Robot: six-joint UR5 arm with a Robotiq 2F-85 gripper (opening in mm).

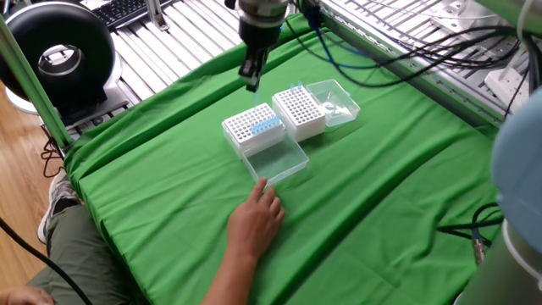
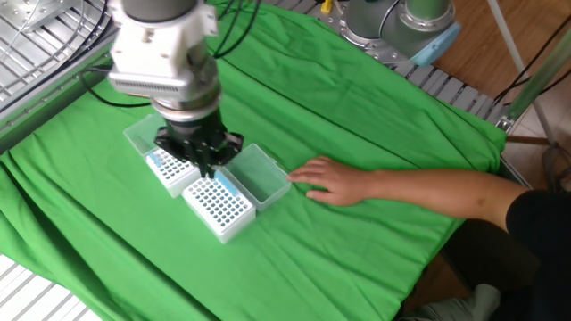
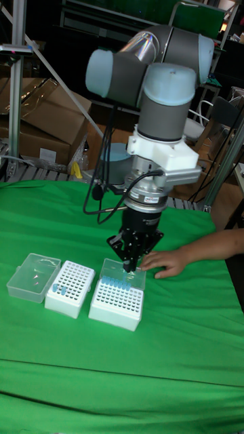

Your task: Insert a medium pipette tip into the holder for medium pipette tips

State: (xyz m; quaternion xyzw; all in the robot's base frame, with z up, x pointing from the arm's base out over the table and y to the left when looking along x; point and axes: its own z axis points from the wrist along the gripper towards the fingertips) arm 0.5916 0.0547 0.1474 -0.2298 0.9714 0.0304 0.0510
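**Gripper carrying a pipette tip above the two tip racks**

Nearest in one fixed view, at lower centre, lay a person's hand [image 1: 257,222], fingertips touching or nearly touching the open clear lid [image 1: 277,160] of the nearer rack; this hand stood closest to the work and was the likeliest obstruction. Behind that lid sat the nearer tip rack [image 1: 251,125], white, with a short row of blue tips along one edge; just beside it, toward centre right, sat the second tip rack [image 1: 298,110], a few blue tips at its far corner, its own clear lid [image 1: 338,99] folded open beyond. Which rack was the medium holder could not be told. Above the nearer rack, at upper centre, hung the gripper [image 1: 251,77], fingers drawn together on a thin pale pipette tip [image 1: 255,96] pointing downward. Such a tip was judged very light, stiff yet thin-walled, and slippery; it is best held by the wider upper collar and kept upright, since a tilt would miss the hole. Farthest, green cloth [image 1: 169,195] covered the table.
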